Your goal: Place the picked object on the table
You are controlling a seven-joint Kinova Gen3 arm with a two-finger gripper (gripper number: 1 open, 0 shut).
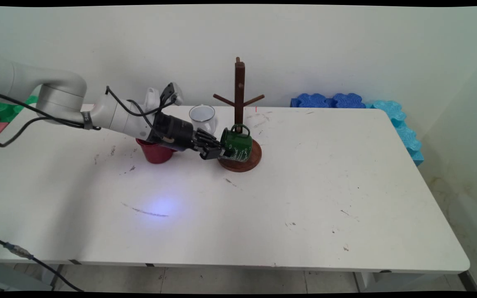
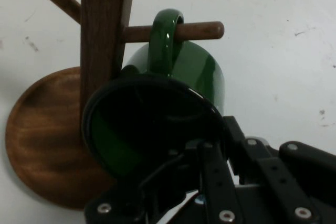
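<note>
**Green mug on a low peg, rim pinched by the fingers**

Left to right across the white tabletop (image 1: 304, 198): a red cup (image 1: 155, 152) stands partly hidden under the arm's wrist, and a white enamel mug (image 1: 202, 117) sits just behind the hand. The gripper (image 1: 217, 150) reaches rightward to the wooden mug tree (image 1: 239, 95), whose round base (image 1: 244, 162) rests on the tabletop.

The green mug (image 1: 237, 145) is tilted on its side low against the post, above the base. In the hand view its handle (image 2: 167, 38) is looped over a short peg (image 2: 199, 30), and the fingers (image 2: 210, 166) are closed on the mug's rim, one inside the mouth.

Judged risks: the handle sits partway along the peg, so a pull along the peg's axis could slide it off the end. A sideways drag while gripped could lever the peg and tip the whole tree. The wrist passes close over the red cup, which a downward move could knock.
</note>
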